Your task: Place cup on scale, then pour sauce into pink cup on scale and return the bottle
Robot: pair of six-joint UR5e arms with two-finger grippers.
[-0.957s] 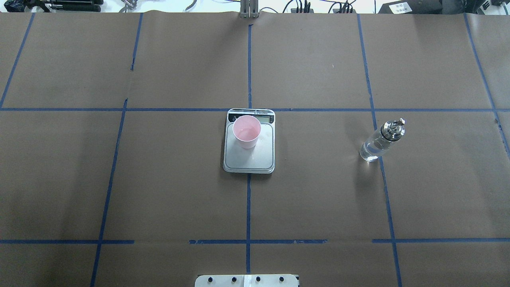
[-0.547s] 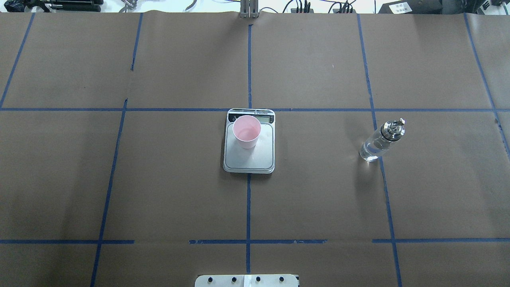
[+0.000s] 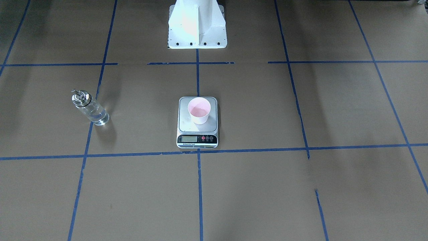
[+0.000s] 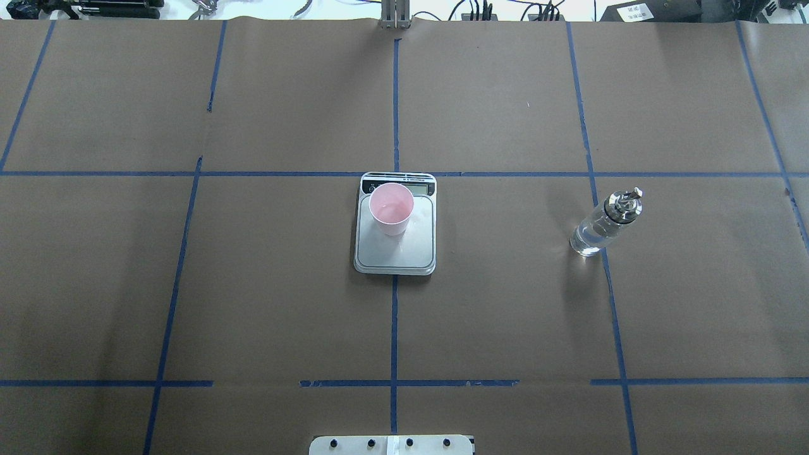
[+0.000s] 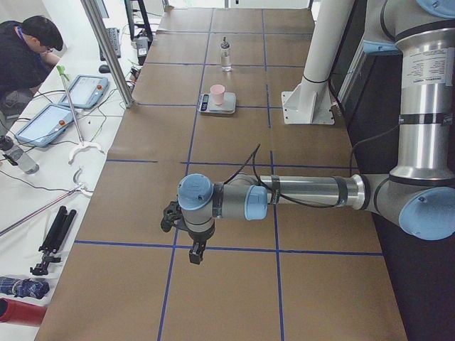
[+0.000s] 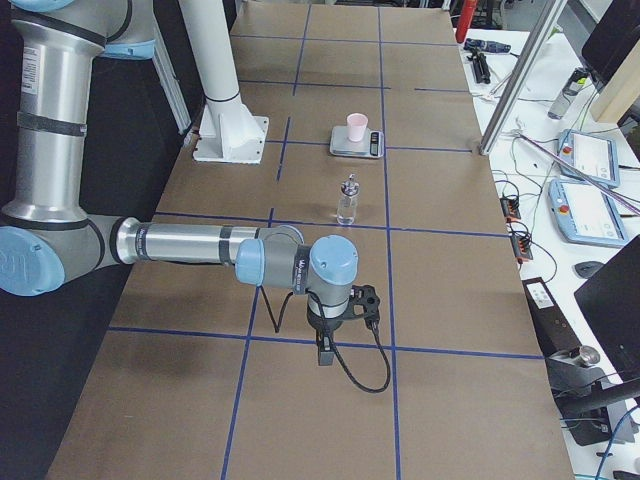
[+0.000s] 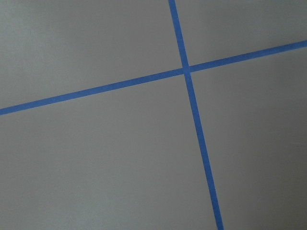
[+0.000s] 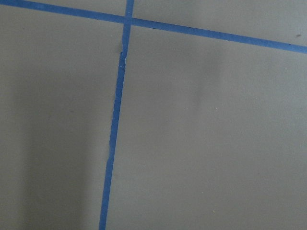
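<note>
With the pink paper cup [image 4: 392,209] on the kitchen scale [image 4: 395,249] mid-worktop and the pourer bottle [image 4: 604,223] upright toward the right edge, the task looks finished; both end effectors' states can't be told.

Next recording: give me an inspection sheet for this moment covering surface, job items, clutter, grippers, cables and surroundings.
Surface: brown paper with a blue tape grid; no spills seen.
Cup: upright on the scale, toward its display end; a little liquid seems to lie inside.
Scale: flat at table centre.
Bottle: upright on the robot's right, on a tape line, part full, apart from the scale.
Clutter: nothing seen on the paper.
Left gripper: far from the job items; open or shut cannot be told.
Right gripper: likewise.
Cables: one loops from the right wrist back up to its camera mount.
Surroundings: an operator and tablets beside the table.
</note>
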